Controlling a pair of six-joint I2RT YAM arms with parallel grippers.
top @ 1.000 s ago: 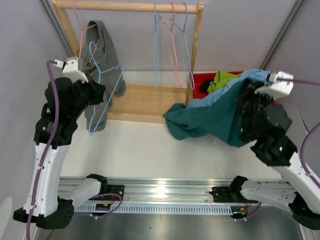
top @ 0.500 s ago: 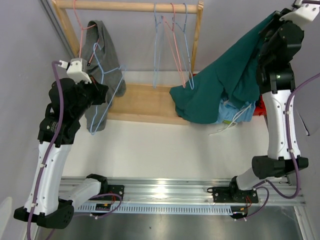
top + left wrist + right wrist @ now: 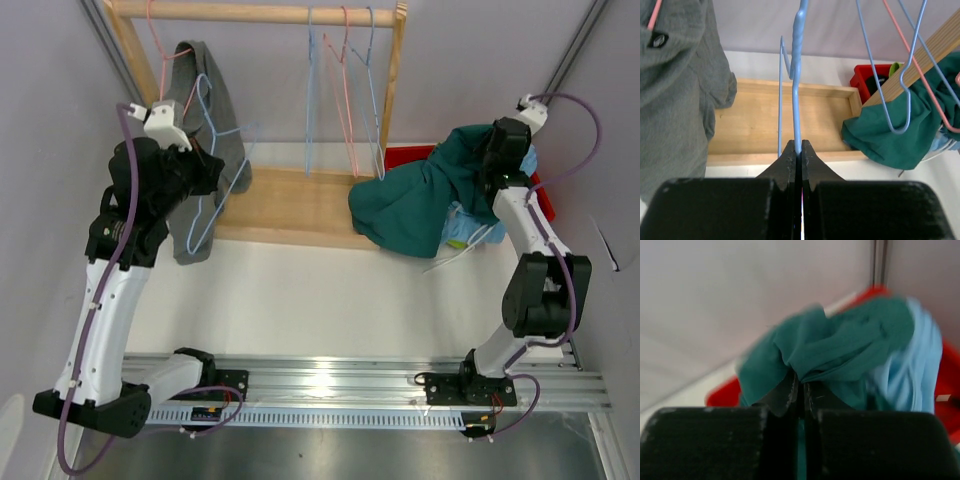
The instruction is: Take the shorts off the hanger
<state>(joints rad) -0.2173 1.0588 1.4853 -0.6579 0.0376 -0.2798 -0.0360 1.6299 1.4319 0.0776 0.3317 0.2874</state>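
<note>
Soft dark teal shorts (image 3: 410, 205) slump in crumpled folds just right of the wooden rack (image 3: 290, 205). The right gripper (image 3: 800, 385) has its jaws closed tight on a bunch of the cloth above a red bin (image 3: 405, 157), with light blue shorts (image 3: 465, 228) lying beyond them. At the rack's left end, grey shorts (image 3: 225, 105) hang limp. Beside them, the left gripper (image 3: 797, 152) pinches a thin blue wire hanger (image 3: 796, 100).

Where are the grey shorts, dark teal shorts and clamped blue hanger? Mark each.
grey shorts (image 3: 675, 100), left wrist view, middle of the hanging cloth.
dark teal shorts (image 3: 410, 205), top external view, middle of the heap.
blue hanger (image 3: 796, 100), left wrist view, its upright wire.
</note>
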